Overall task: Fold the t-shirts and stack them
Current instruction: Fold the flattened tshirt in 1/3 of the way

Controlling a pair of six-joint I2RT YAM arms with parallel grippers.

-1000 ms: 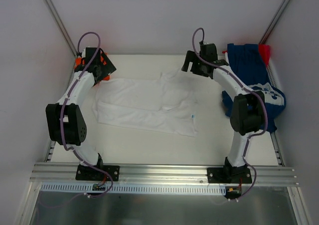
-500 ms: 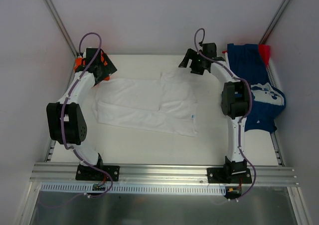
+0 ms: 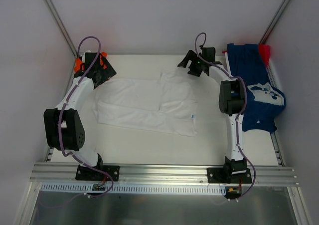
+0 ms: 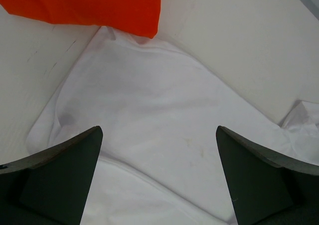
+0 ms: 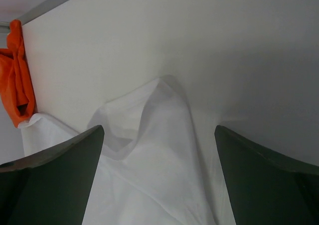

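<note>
Over the last second the right arm (image 3: 232, 98) has swung its elbow inward and reached down toward the table (image 3: 149, 147). This carries the right gripper (image 5: 159, 132) to the far corner of the white t-shirt (image 3: 144, 103), at about one o'clock. The left arm (image 3: 62, 127) has drawn back a little, and the left gripper (image 4: 158, 135) now hangs over the shirt's ten o'clock corner, just beside the orange t-shirt (image 4: 89, 5). Both arms seem to be lining up on the far edge for a fold toward six o'clock. Both pairs of fingers (image 4: 55, 175) are spread wide and hold nothing. The left wrist view shows flat white cloth beneath the gap, and the right wrist view shows a raised ridge of it. The small red t-shirt (image 3: 264, 51) lies at two o'clock, behind the navy one.
</note>
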